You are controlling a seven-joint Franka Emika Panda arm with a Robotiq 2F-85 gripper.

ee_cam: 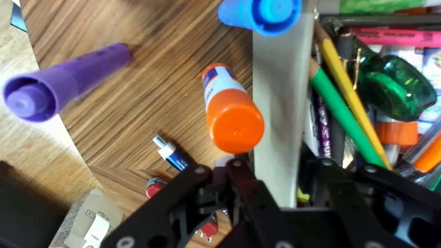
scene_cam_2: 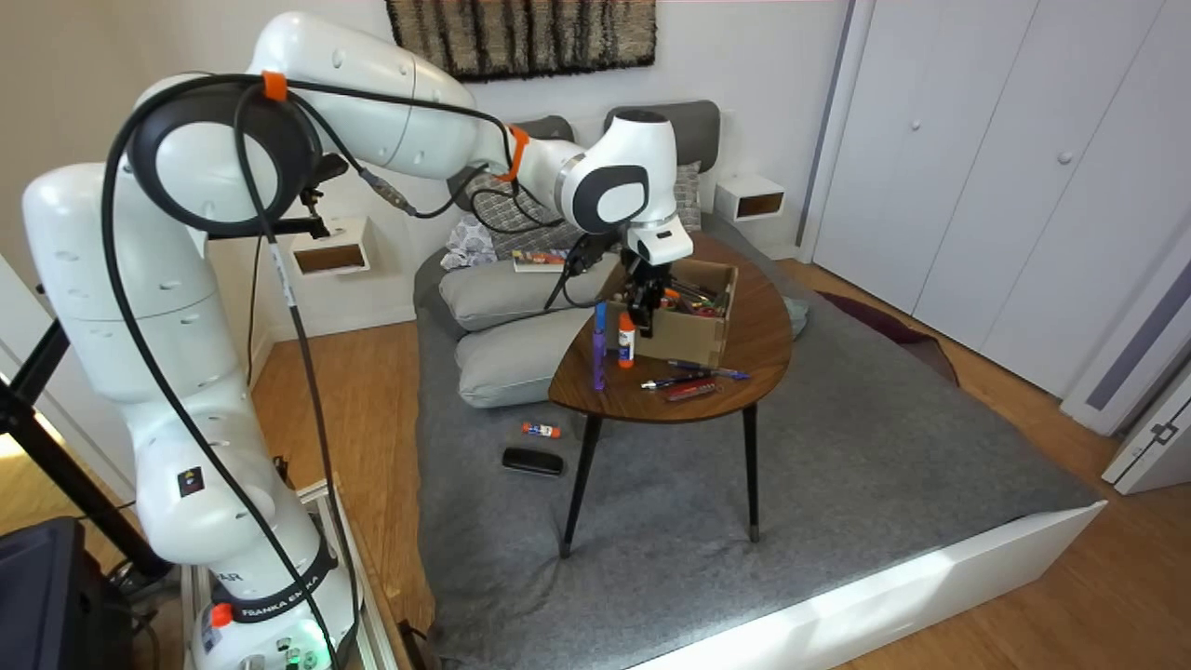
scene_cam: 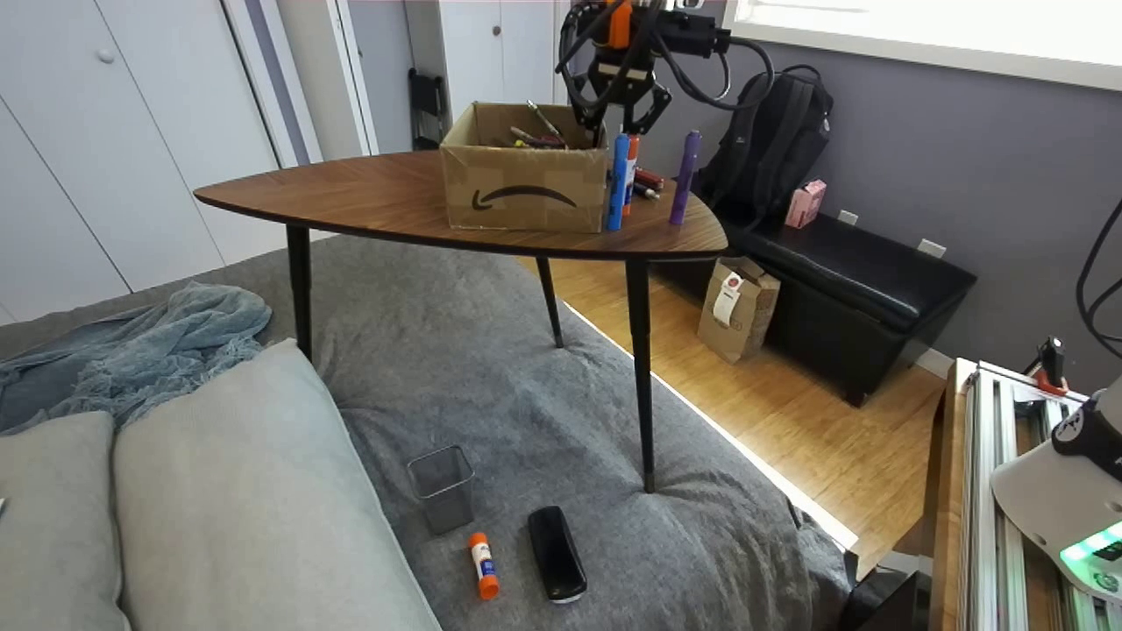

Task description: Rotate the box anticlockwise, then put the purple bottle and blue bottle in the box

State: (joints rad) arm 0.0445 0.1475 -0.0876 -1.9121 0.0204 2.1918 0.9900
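The box is a brown cardboard box with a dark printed arrow, standing on the wooden table and holding many pens. Its near wall also shows in an exterior view and its top edge in the wrist view. The blue bottle stands upright close beside the box's corner; it shows in the wrist view. The purple bottle stands upright near the table's end, also in the wrist view. My gripper is open, fingers on either side of the box wall; the fingertips are partly hidden.
An orange-capped glue stick stands beside the box wall, close to my outer finger. Pens and a red pocketknife lie on the table. A mesh cup, a glue stick and a black case lie on the bed below.
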